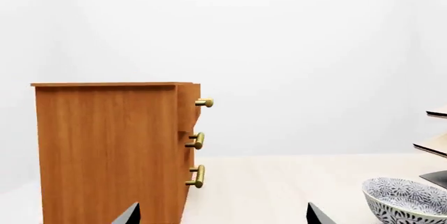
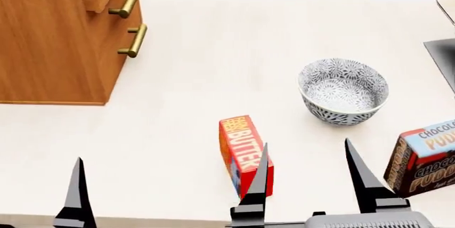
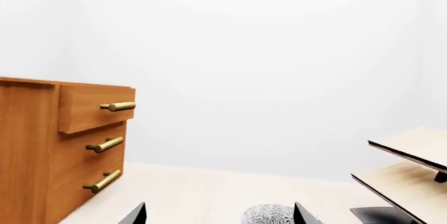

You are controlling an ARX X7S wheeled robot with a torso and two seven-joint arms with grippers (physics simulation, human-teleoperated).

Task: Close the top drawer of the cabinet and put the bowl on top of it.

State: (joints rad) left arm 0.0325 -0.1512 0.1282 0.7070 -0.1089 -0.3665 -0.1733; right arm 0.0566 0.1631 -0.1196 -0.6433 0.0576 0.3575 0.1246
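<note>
Cabinet (image 2: 50,41) far left on the desk (image 2: 192,116), top drawer (image 3: 91,106) jutting slightly proud of the two below: closing not yet begun, so likely next is a push on its front. Left pincer (image 2: 167,193) and right pincer (image 2: 306,177) both wide open, empty. Right of centre, the bowl (image 2: 343,90) sits upright, white with dark leafy pattern.

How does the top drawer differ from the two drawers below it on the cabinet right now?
The top drawer juts out past the cabinet front; the middle drawer and the bottom drawer sit flush. So the top drawer is partly open, and the lower two are shut. The top drawer's handle therefore stands further forward than the handles below. All three share the same orange-brown wood and brass bar handles.
</note>
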